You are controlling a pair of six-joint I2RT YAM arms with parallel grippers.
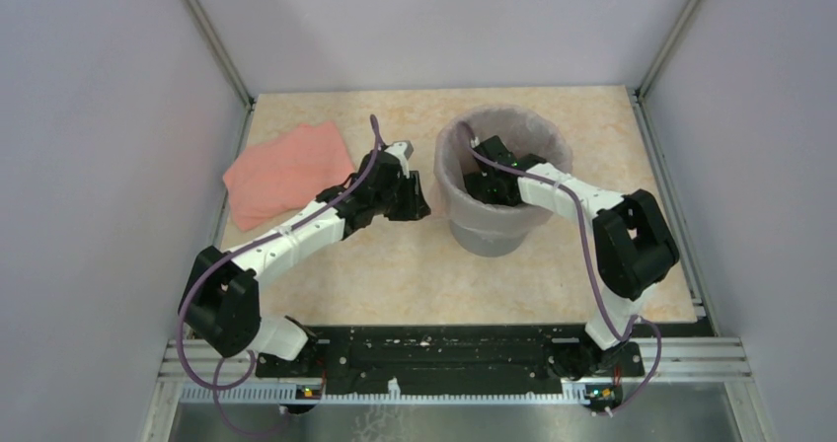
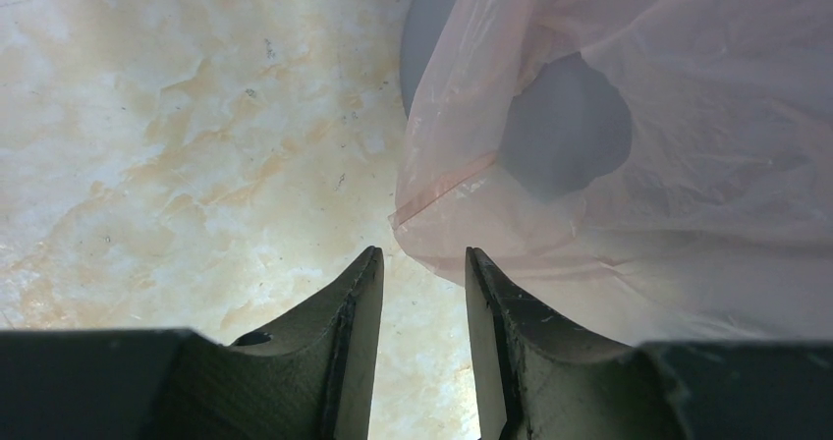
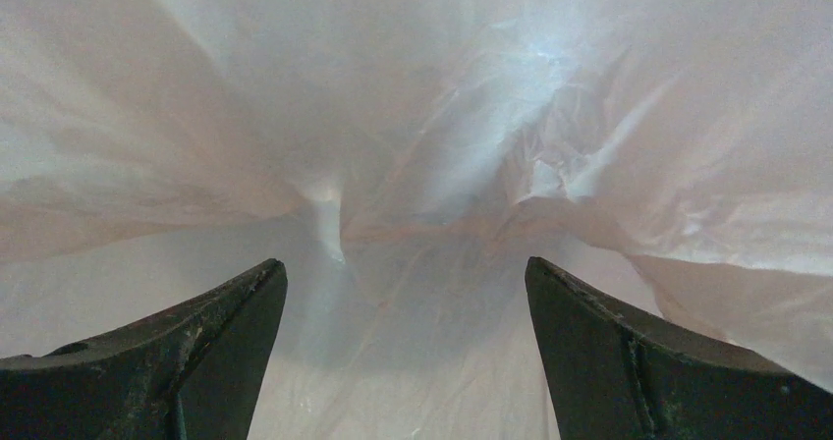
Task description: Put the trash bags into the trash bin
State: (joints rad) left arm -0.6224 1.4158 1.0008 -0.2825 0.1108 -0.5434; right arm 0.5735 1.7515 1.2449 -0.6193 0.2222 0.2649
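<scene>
The bin (image 1: 489,235) stands on the table (image 1: 395,284) with the bag (image 1: 538,126) inside it as a liner, its pale pink film folded out over the rim and hanging down the outer wall.

The left gripper (image 1: 419,203) hovers just beside the bin's left wall. In its wrist view the gripper (image 2: 422,253) has its fingers a narrow gap apart with only table between them, so it grasps nothing. The hem of the bag (image 2: 688,214) lies right at the fingertips (touching or not, I cannot tell), and the grey bin (image 2: 432,27) shows above and through it.

The right gripper (image 1: 491,178) reaches down inside the bin. Its wrist view shows the gripper (image 3: 403,261) spread wide and released, facing crumpled bag (image 3: 413,116).

A pink folded pile (image 1: 286,171) lies well left of the bin.
</scene>
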